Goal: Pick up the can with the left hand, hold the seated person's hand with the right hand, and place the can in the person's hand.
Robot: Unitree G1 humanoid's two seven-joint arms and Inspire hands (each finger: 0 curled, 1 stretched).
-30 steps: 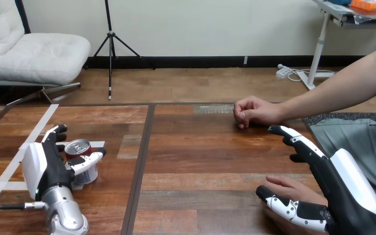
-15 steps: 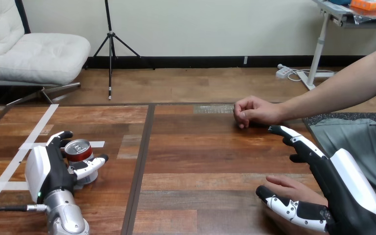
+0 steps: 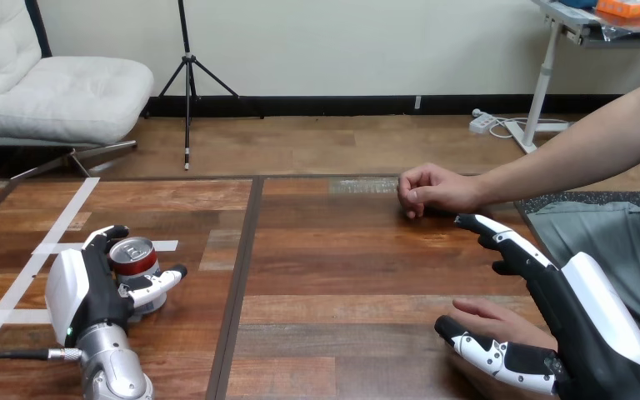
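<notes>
A red and silver can (image 3: 134,260) stands upright on the wooden table (image 3: 333,283) at the near left. My left hand (image 3: 92,287) is wrapped round it, fingers curled behind the can and thumb across its near side. At the near right, my right hand (image 3: 571,321) is open with its fingers straight and pointing away. The person's hand (image 3: 493,320) lies low on the table between those fingers and my thumb. I cannot tell whether they touch. The person's other hand (image 3: 430,189) rests as a loose fist at the far middle.
White tape lines (image 3: 50,247) cross the table's left part under and beside the can. A dark seam (image 3: 242,275) runs front to back between the two table boards. The person's forearm (image 3: 583,150) reaches in from the right edge.
My left hand's fingers have curled in closer round the can, and the hand has shifted slightly right. My right hand and both of the person's hands have stayed put.
</notes>
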